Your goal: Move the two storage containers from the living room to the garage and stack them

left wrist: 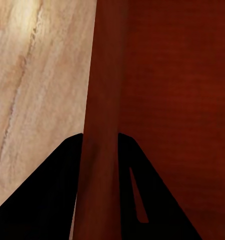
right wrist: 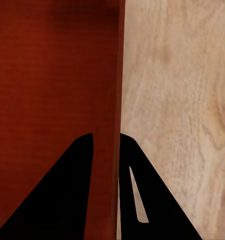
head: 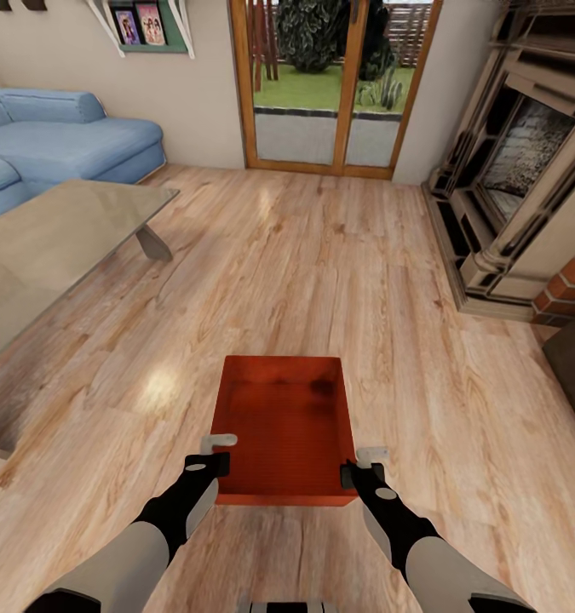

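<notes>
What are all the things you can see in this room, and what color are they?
storage container: one, orange-red, open and empty, held between both grippers over the wood floor
wood floor: one, light brown planks, all across the room
sofa: one, blue, far left by the wall
glass table: one, see-through, left side in front of the sofa
glazed doors: one pair, wooden frame, far wall, garden behind
fireplace: one, beige and dark with red brick, right side
picture shelf: one, green-backed, on the wall at the far left
left gripper: one, black, shut on the container's left wall
right gripper: one, black, shut on the container's right wall
</notes>
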Robot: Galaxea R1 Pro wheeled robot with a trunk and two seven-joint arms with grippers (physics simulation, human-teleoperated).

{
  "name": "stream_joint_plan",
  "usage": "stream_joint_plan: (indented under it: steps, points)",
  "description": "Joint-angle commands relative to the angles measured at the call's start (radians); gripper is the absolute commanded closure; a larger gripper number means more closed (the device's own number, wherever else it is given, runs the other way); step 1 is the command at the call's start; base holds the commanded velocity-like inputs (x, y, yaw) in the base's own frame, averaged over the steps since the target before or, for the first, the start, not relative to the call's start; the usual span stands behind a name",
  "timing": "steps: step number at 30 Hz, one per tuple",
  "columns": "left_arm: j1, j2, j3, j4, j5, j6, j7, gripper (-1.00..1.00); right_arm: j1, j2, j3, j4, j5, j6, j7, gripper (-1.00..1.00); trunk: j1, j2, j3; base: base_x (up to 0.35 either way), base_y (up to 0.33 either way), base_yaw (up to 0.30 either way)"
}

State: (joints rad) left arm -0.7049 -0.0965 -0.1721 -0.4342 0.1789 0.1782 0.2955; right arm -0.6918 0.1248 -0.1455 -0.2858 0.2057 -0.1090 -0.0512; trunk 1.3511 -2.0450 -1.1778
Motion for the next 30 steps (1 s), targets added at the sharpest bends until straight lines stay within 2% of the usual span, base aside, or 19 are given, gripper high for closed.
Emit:
stream_joint_plan:
  steps: [1,6,10,12,30]
  points:
    - [0.001,0.0,-0.006,0.003,0.009,0.007,0.016,1.0,-0.001,0.002,-0.02,-0.009,0.014,-0.028,-0.004,1.0,-0.004,0.007,0.003,0.0,0.0,0.0]
    - [0.001,0.001,0.012,0.003,0.009,0.009,0.016,1.0,-0.001,0.002,-0.02,-0.009,0.014,-0.026,-0.004,1.0,-0.023,0.042,0.018,0.0,0.0,0.0]
    - [0.001,0.001,0.071,0.002,0.008,0.011,0.015,1.0,-0.001,0.003,-0.02,-0.009,0.014,-0.026,-0.004,1.0,-0.039,0.07,0.031,0.0,0.0,0.0]
    - [0.001,0.001,0.084,0.001,0.008,0.012,0.014,1.0,-0.001,0.003,-0.02,-0.009,0.014,-0.026,-0.004,1.0,-0.046,0.084,0.037,0.0,0.0,0.0]
    - [0.001,0.0,0.092,0.004,0.007,0.012,0.014,1.0,-0.001,0.003,-0.02,-0.009,0.014,-0.028,-0.004,1.0,-0.115,0.21,0.094,0.0,0.0,0.0]
